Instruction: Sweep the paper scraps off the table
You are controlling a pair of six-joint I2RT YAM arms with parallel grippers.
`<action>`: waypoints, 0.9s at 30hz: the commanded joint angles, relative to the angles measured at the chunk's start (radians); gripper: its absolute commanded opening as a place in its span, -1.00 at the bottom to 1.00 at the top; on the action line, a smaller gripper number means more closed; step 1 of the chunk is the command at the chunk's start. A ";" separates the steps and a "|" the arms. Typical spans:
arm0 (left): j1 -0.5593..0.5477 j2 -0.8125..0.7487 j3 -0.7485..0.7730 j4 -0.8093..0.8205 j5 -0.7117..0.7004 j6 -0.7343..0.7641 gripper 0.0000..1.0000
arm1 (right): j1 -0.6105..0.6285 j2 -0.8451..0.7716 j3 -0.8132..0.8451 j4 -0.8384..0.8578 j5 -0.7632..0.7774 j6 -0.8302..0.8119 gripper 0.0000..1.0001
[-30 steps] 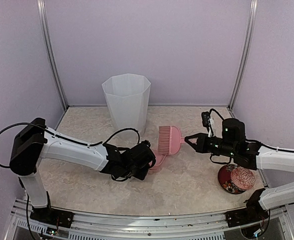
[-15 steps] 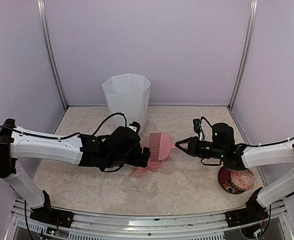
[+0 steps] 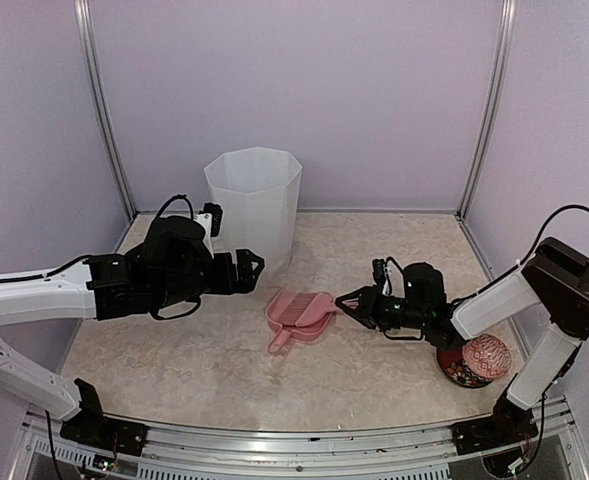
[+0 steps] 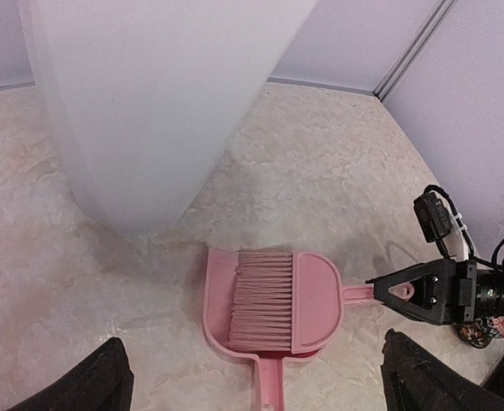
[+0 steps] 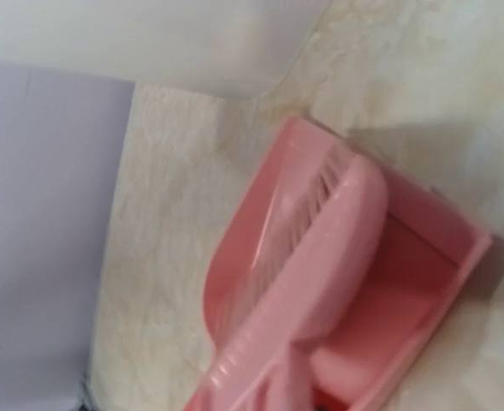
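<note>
No paper scraps show in any view. The pink dustpan (image 3: 286, 310) lies flat on the table (image 3: 374, 385), with the pink brush (image 3: 312, 304) lying in it. My left gripper (image 3: 246, 266) is open and empty, raised to the left of the dustpan in front of the bin. In the left wrist view its fingers (image 4: 97, 381) stand wide apart above the dustpan (image 4: 220, 291) and brush (image 4: 264, 300). My right gripper (image 3: 344, 299) is low at the brush's handle end, its fingers opening around it (image 4: 380, 291). The right wrist view shows brush (image 5: 320, 282) and dustpan (image 5: 427, 274) close up.
A tall white translucent bin (image 3: 254, 200) stands at the back left of centre, also in the left wrist view (image 4: 149, 103). A round red patterned dish (image 3: 456, 368) sits at the right under my right arm. Lilac walls ring the table.
My left gripper let go of the dustpan and drew back left and up toward the bin. The dustpan now lies flat. My right gripper moved left and down, laying the brush in it.
</note>
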 commanded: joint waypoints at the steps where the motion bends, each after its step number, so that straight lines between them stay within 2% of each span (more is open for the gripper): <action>1: 0.043 -0.054 -0.062 0.030 0.058 -0.016 0.98 | 0.003 0.008 -0.017 0.044 0.042 0.005 -0.20; 3: 0.055 -0.070 -0.077 0.028 0.061 -0.016 0.97 | -0.003 -0.009 -0.025 0.003 0.073 -0.019 -0.04; 7: 0.075 -0.091 -0.085 0.009 0.057 -0.015 0.97 | -0.024 -0.075 -0.046 -0.099 0.142 -0.082 0.14; 14: 0.111 -0.135 -0.087 -0.004 0.042 0.000 0.97 | -0.057 -0.278 -0.063 -0.365 0.353 -0.254 0.26; 20: 0.136 -0.157 -0.087 -0.027 0.022 -0.003 0.97 | -0.059 -0.391 0.003 -0.577 0.555 -0.398 0.37; 27: 0.210 -0.218 -0.066 -0.114 -0.046 -0.038 0.98 | -0.059 -0.435 0.114 -0.768 0.784 -0.567 0.70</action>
